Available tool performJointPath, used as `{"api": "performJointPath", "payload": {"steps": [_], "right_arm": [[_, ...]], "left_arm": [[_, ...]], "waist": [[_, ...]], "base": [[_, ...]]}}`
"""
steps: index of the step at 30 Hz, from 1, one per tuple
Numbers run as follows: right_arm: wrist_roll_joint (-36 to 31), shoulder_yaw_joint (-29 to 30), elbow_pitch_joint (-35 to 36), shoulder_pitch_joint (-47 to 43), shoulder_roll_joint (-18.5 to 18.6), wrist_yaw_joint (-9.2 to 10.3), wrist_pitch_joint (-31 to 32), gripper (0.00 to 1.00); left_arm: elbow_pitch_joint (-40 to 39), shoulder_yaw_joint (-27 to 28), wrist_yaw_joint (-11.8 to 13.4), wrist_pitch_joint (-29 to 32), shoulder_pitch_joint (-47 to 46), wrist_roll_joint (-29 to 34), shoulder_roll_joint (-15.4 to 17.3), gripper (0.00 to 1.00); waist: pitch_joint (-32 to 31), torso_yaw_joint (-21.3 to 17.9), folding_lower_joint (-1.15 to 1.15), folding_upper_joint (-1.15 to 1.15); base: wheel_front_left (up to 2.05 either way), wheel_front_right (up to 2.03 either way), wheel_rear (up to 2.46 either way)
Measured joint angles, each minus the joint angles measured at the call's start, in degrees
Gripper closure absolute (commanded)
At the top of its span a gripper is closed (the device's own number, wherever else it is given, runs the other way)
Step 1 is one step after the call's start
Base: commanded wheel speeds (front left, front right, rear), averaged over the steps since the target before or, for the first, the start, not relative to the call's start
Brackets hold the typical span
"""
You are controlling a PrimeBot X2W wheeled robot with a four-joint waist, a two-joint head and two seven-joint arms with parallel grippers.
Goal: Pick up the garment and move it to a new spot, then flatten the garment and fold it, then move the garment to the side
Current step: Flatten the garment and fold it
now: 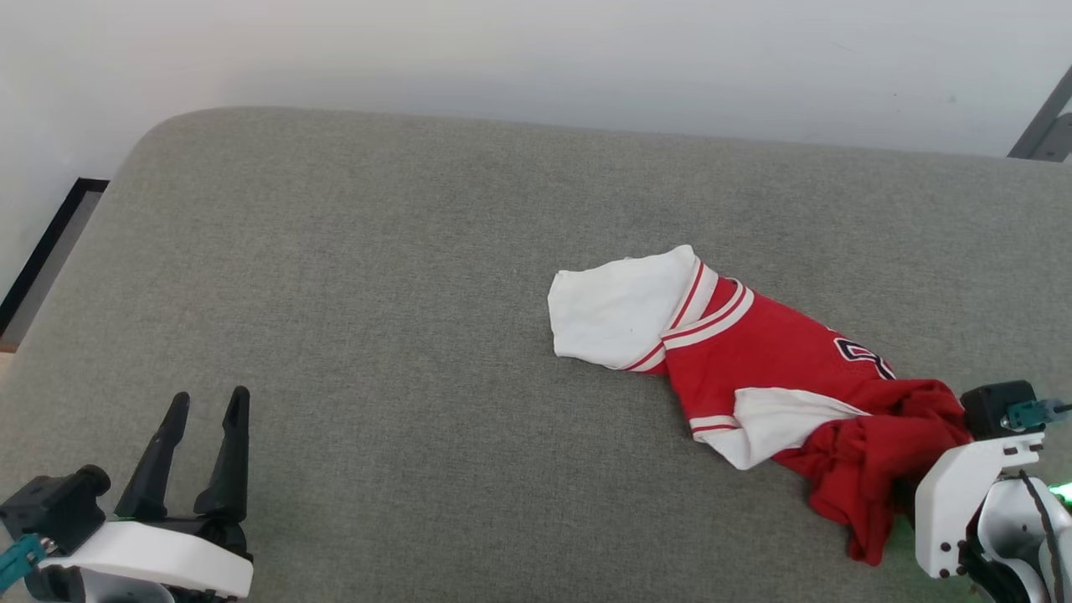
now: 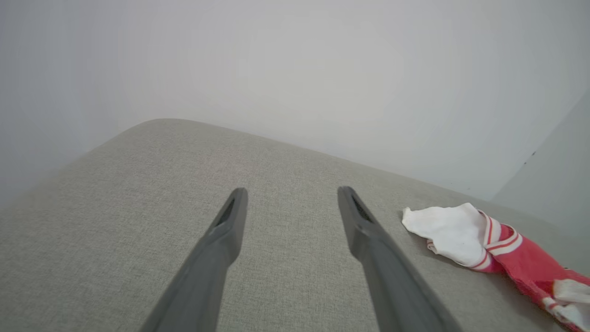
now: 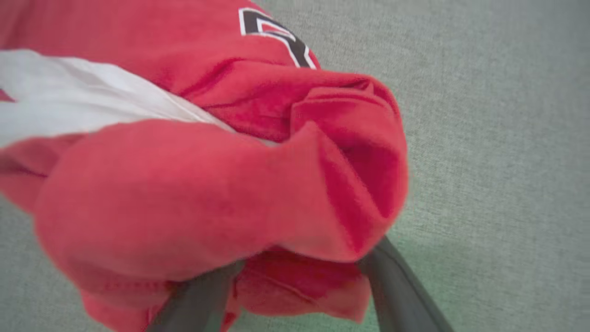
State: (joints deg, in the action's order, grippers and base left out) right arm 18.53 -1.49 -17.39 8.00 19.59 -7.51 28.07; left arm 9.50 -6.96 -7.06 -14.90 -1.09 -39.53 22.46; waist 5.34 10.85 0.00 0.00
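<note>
The garment [image 1: 754, 360] is lying crumpled on the right half of the grey padded surface [image 1: 377, 276], stretching diagonally from about the middle toward the near right corner. One white sleeve [image 1: 615, 314] is spreading flat at its far-left end. The red body is bunching into a heap at the near-right end, with part of a black-and-white chest mark showing.

In the right wrist view, that red heap [image 3: 207, 184] is draping over the right gripper [image 3: 297, 276]. Its two dark fingers [image 3: 396, 290] are standing wide apart with loose cloth sagging between and over them. The claw is open rather than pinching the cloth, and its tips are hiding under the fabric.

The left gripper [image 1: 209, 398] is hovering near the near left corner, well apart from the garment. Its claw is also spread open, holding nothing, with bare fabric showing between the fingers [image 2: 230, 221].

Bare surface is running from the sleeve leftward to the rounded far left corner and back to the far edge, which is meeting a pale wall [image 1: 502, 50]. On the right, the surface is running out of the head view just beyond the heap.
</note>
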Motion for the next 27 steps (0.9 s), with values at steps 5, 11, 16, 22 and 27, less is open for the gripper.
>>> {"api": "performJointPath", "payload": {"steps": [5,11,16,22,27], "right_arm": [[0.2,-0.3,2.9,0.0,1.5,-0.01,-0.7,0.0],[0.0,0.2,12.3,-1.5,3.1,0.0,-0.5,0.0],[-0.5,-0.5,19.7,-2.6,3.1,-0.01,1.8,0.0],[-1.0,-3.3,26.9,-3.0,3.3,-0.01,5.3,0.0],[-0.4,-4.8,30.4,-3.3,3.5,-0.01,7.6,0.0]], "left_arm": [[-0.1,0.1,0.0,0.0,0.0,-0.1,0.3,0.0],[-0.5,0.2,-0.1,0.0,0.1,-0.2,0.6,0.0],[-0.6,-0.1,-0.1,-0.1,0.1,-0.2,0.6,0.0],[-0.4,-0.6,-0.1,-0.1,-0.4,-0.2,0.4,0.0],[-0.1,-0.7,-0.1,-0.1,-0.8,-0.2,0.3,0.0]], "waist": [[-0.3,-0.5,0.0,0.0],[-0.1,-0.8,0.0,0.0],[0.4,-0.5,0.0,0.0],[0.9,0.5,0.0,0.0],[1.1,1.2,0.0,0.0]], "base": [[0.0,0.0,0.0],[0.0,0.0,0.0],[0.0,0.0,0.0],[0.0,0.0,0.0],[0.0,0.0,0.0]]}}
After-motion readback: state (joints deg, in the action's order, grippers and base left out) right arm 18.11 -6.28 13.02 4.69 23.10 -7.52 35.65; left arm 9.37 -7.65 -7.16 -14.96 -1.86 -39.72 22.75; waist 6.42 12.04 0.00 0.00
